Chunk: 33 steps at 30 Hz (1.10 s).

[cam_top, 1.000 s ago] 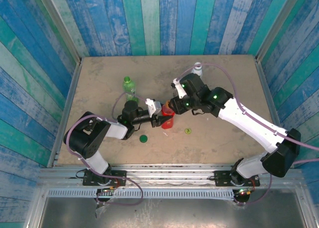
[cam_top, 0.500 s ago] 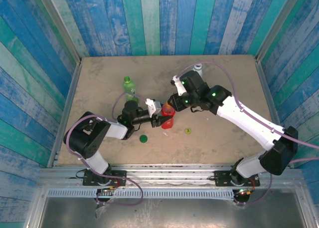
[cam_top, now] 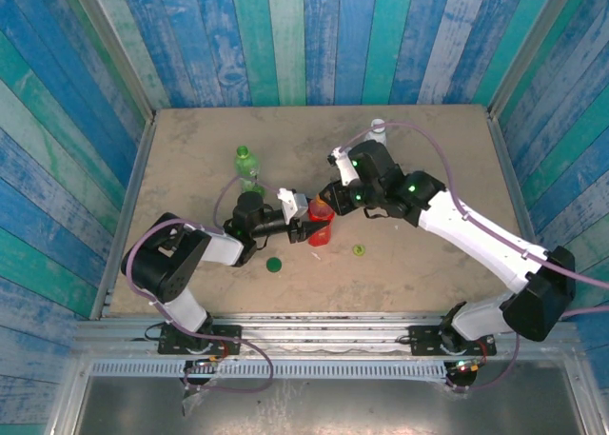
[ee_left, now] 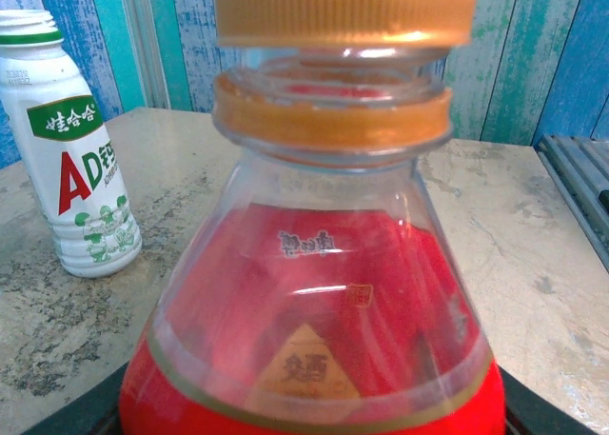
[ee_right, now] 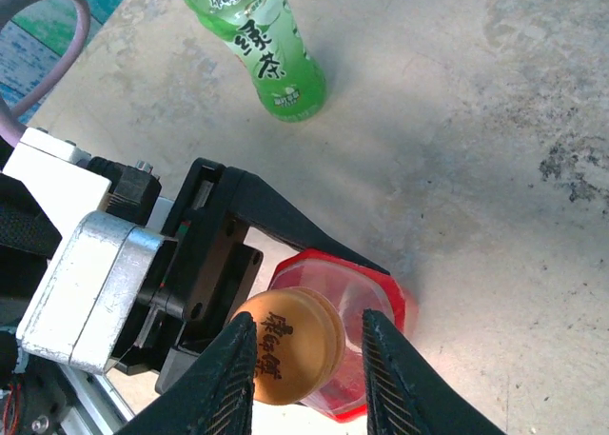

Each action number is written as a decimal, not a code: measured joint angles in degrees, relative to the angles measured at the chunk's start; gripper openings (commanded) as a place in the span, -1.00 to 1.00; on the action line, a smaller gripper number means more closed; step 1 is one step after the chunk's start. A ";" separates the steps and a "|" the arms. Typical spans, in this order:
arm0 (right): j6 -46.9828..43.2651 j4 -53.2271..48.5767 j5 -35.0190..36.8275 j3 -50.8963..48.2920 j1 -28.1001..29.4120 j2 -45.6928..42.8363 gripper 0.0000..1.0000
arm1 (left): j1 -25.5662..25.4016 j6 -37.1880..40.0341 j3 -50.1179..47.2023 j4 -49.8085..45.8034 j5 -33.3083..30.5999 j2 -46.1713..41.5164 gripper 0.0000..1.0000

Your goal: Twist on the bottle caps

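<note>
Orange cap (ee_right: 285, 345) over red bottle (ee_left: 314, 359) — upright

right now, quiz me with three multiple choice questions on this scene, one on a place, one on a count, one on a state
1. Where is the orange cap?
A. lying on the table
B. atop the red bottle, between the right gripper fingers
C. in the left gripper

2. How many caps lie loose on the table?
A. none
B. one
C. two

3. The red bottle is:
A. upright in the left gripper
B. on its side
C. standing free

Answers:
1 B: the right wrist view shows the cap over the neck, a finger on either side.
2 C: the dark green cap and the yellow-green cap lie on the table near the red bottle.
3 A: the right wrist view shows the left gripper's black jaws around the bottle's lower body, and it stands upright in the left wrist view.
</note>
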 measured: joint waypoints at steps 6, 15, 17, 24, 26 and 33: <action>0.00 2.91 -0.33 -2.51 -0.13 -1.07 -0.37 | 0.00 0.02 0.00 -0.07 0.00 0.00 0.18; -0.02 4.85 0.44 -4.04 0.31 -1.27 -0.41 | 0.20 -0.04 0.00 -0.17 -0.02 0.00 0.17; 0.00 5.97 0.76 -4.85 0.50 -1.55 -0.41 | 0.26 -0.07 0.00 -0.22 0.00 0.00 0.17; -0.04 7.58 3.37 -5.79 1.77 -1.84 -0.41 | 0.46 -0.37 -0.02 -0.33 0.00 0.00 0.15; -0.07 7.65 4.35 -5.66 2.21 -1.62 -0.41 | 0.55 -0.66 -0.02 -0.37 0.00 0.00 0.14; -0.37 7.58 8.46 -4.26 3.96 -0.09 -0.42 | 0.87 -1.64 -0.02 -0.44 0.02 0.00 0.11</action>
